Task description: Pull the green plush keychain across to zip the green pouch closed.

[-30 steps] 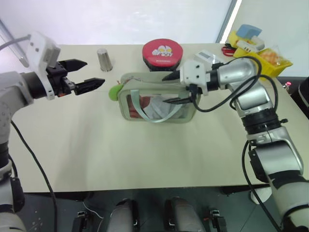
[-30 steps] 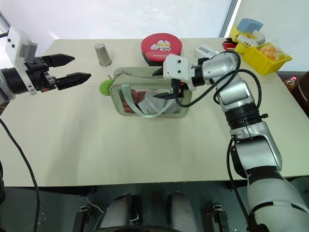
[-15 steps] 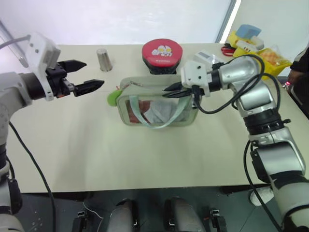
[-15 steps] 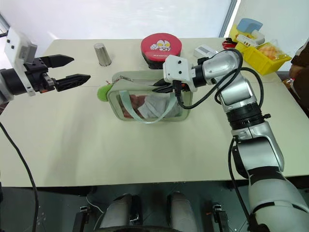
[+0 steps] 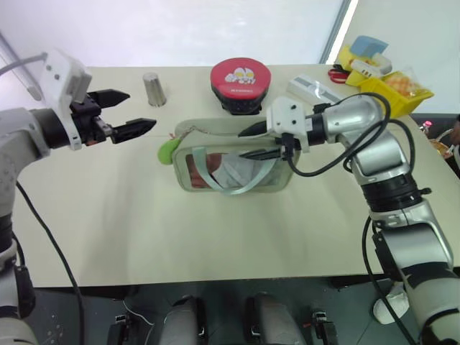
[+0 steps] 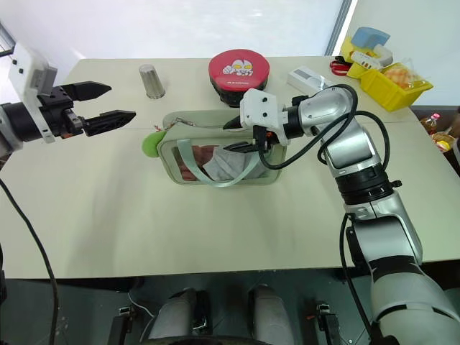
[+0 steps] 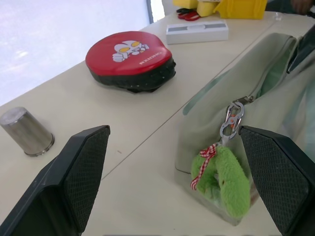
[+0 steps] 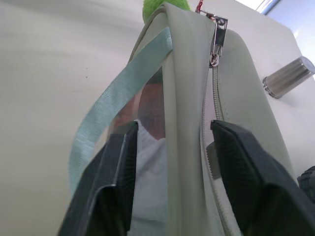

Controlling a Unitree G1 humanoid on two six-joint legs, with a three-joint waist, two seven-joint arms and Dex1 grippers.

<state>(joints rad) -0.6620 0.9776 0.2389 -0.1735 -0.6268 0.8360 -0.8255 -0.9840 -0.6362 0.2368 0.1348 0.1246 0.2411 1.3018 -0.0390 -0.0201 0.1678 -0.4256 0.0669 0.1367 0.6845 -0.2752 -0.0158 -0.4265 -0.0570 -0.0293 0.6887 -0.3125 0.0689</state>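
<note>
The green pouch (image 5: 233,164) stands on its edge mid-table, clear window toward me, with its pale strap (image 5: 231,190) hanging in front. The green plush keychain (image 5: 167,151) dangles from the zipper pull (image 8: 216,37) at the pouch's left end. The top seam gapes in the left wrist view. My right gripper (image 5: 241,144) is open and straddles the pouch's top edge near the middle, one finger (image 8: 118,191) on the window side and one on the zipper side. My left gripper (image 5: 141,109) hovers open to the left of the keychain (image 7: 221,182), apart from it.
Behind the pouch lie a round red case (image 5: 242,79), a metal cup (image 5: 153,89) and a white box (image 5: 315,88). A yellow bin (image 5: 388,75) with small items sits at the far right corner. Bare tabletop (image 5: 144,215) stretches in front.
The right gripper's fingers were pinched together at the pouch's top half a second ago and have now spread apart. The pouch shifted slightly. The left gripper has stayed still.
</note>
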